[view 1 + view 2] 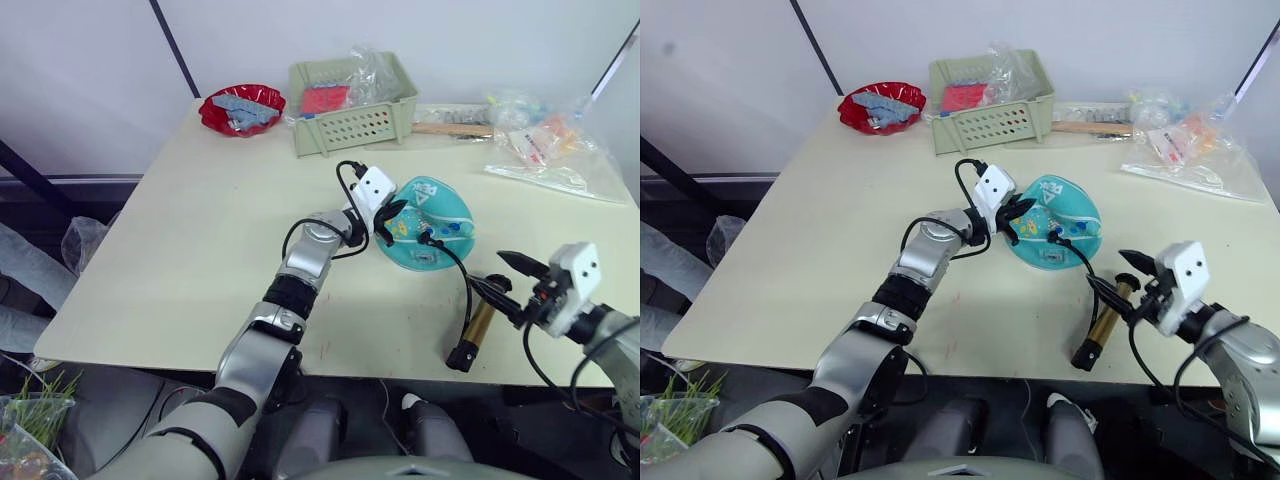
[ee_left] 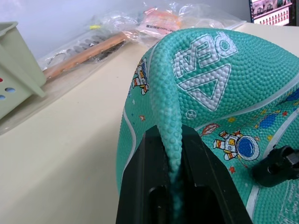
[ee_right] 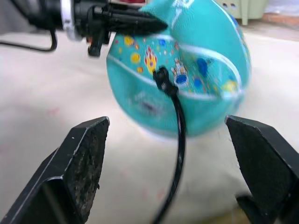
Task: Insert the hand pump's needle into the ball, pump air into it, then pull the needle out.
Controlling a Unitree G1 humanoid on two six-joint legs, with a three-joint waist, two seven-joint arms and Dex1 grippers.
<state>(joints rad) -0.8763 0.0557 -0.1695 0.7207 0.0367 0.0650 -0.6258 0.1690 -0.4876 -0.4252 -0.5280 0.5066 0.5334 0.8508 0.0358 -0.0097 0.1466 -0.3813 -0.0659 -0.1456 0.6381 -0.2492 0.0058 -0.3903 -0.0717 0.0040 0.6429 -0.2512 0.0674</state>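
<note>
**Needle seated in the ball, left gripper pinching it**

Our left gripper (image 1: pixel 388 222) is clamped on a raised fold of the teal ball (image 1: pixel 432 232), which lies on the table (image 1: pixel 200 240). The needle (image 1: pixel 426 238) sits in the ball. The hand pump (image 1: pixel 474 331) lies at five o'clock from the ball. Our right gripper (image 1: pixel 510 283) has its fingers wide apart, near the pump's upper end, holding nothing.

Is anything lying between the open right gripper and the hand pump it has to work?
Nothing visible does. The right gripper hangs open right beside the hand pump, over its top end, with no object between them. The left gripper pinches the ball, hose fitting already in it.
</note>
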